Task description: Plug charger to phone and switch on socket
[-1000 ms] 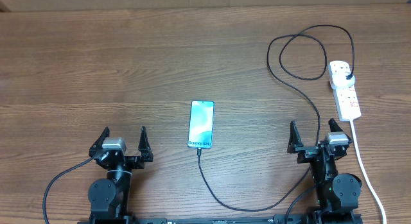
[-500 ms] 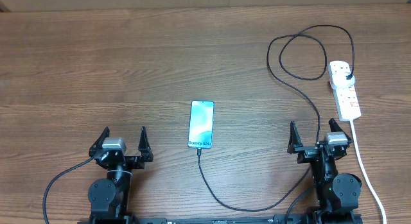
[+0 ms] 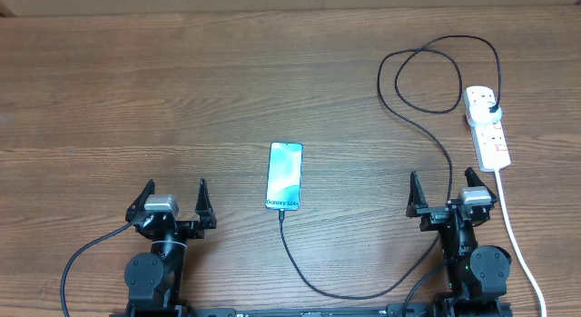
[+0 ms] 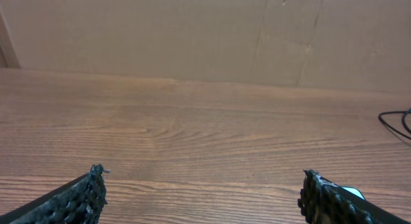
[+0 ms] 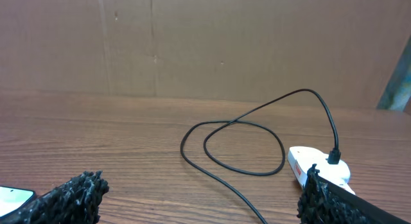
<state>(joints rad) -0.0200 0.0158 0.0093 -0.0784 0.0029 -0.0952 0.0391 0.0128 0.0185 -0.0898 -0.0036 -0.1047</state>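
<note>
The phone lies face up mid-table, its blue-teal screen showing. The charger, a thin black cable, has its small tip at the phone's near edge; I cannot tell whether it is seated. From there it curves toward the near edge, runs up the right side, loops, and ends in a black plug in the white socket at the far right. The left gripper stands open near the front left, nothing between its fingers. The right gripper is open too, with the cable and socket ahead of it.
The socket's thick white cord runs down the right side past the right arm to the table's near edge. Cardboard walls stand behind the table's far edge. The wooden table is bare on the left.
</note>
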